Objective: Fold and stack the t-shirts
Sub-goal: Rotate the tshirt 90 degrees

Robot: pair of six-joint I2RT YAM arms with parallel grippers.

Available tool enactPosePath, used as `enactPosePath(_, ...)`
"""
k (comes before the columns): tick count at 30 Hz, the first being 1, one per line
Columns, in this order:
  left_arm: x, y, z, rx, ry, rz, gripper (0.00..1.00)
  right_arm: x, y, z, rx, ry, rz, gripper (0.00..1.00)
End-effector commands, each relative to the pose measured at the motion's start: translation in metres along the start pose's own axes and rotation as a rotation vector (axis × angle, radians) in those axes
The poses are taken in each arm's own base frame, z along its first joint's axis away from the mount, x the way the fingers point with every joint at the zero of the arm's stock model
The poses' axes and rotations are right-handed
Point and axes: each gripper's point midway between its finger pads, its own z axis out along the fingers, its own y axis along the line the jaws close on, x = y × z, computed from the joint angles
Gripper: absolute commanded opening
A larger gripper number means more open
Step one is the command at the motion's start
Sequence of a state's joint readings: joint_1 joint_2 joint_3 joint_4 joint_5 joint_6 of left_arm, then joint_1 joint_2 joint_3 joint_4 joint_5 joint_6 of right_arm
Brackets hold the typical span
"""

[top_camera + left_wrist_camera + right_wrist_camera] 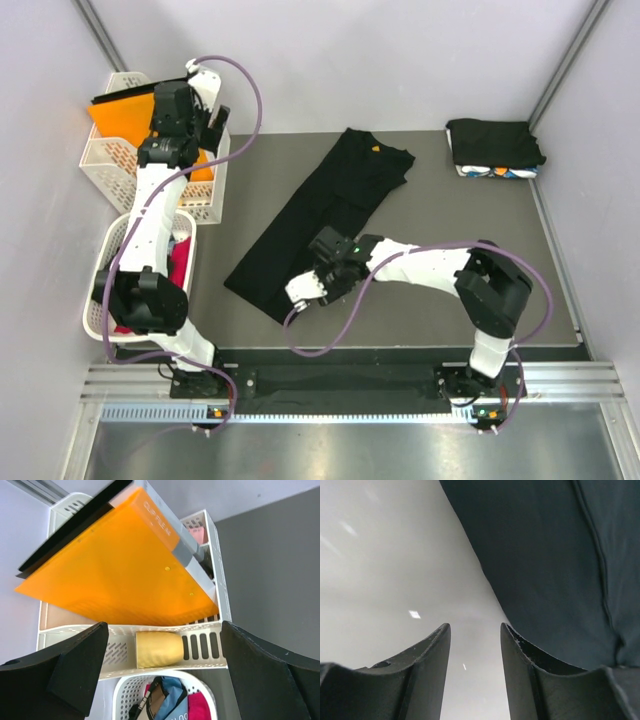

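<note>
T-shirt (335,195) centre, folded stack (495,140) far right, baskets (108,160) left

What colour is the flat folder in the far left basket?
The folder is orange, clearest in the left wrist view.

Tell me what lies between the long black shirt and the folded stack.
Only bare grey table between shirt and stack, seen in the top view.

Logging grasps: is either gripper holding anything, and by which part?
Nothing is held. The left gripper is open above the baskets; the right gripper is open at the edge of the black t-shirt, only table between its fingers.
</note>
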State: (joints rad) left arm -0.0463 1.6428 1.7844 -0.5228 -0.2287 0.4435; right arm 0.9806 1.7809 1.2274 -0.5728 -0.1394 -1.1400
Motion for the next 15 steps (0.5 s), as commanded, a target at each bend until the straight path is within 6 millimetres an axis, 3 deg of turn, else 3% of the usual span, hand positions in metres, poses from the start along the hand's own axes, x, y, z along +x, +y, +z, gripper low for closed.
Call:
enactPosePath(1, -0.038, 0.024, -0.02, -0.051, -0.12, -0.061, 0.99, -0.041, -0.008, 0.008, 0.022, -0.09, -0.014, 0.43)
enactPosePath(6, -0.046, 0.027, -0.023, -0.058, -0.143, -0.077, 0.99, -0.058, -0.006, 0.023, 0.013, -0.113, -0.028, 0.42)
enactPosePath(15, -0.055, 0.03, -0.028, -0.053, -0.167, -0.091, 0.99, -0.066, -0.011, 0.044, 0.013, -0.121, -0.034, 0.38)
